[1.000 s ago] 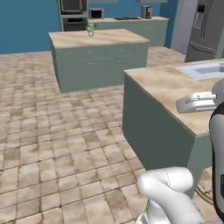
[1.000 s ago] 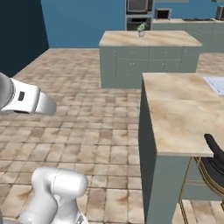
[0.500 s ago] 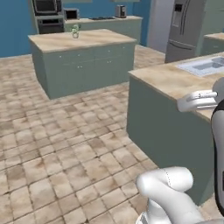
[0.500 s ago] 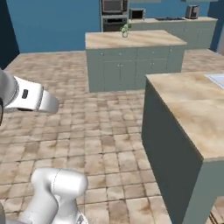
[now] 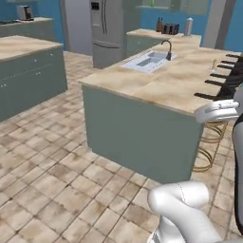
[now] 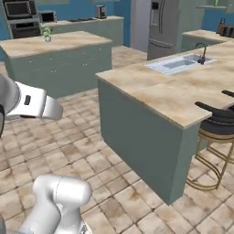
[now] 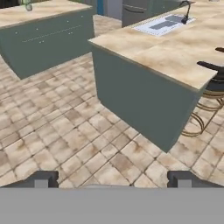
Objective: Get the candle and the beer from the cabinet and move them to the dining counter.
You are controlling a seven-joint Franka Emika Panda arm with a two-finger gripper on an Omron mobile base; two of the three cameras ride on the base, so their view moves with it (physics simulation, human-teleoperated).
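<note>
The dining counter [image 5: 161, 88] [image 6: 173, 93] [image 7: 170, 54] fills the middle of the views, a beige marble island with a steel sink [image 5: 147, 60] and a black faucet [image 5: 167, 47]. Far behind it, a strip of the grey-green cabinet [image 5: 187, 4] shows at the top edge. A tiny green shape [image 5: 153, 2] beside it is too small to name as the beer. The candle is out of view. My gripper [image 7: 113, 179] is open with nothing between its fingertips [image 7: 43, 178] and looks down over the tiled floor toward the counter's near corner.
Black-backed stools [image 5: 223, 80] [image 6: 219, 123] stand along the counter's right side. A second grey-green island [image 6: 57, 45] with a small plant [image 6: 46, 33] stands at left. A steel fridge [image 5: 107, 23] and a worktop with a knife block [image 5: 159, 23] are at the back.
The whole picture has swung: the base has turned right, so the second island slid left and the dining counter with its sink came into the middle. The gripper stays open.
</note>
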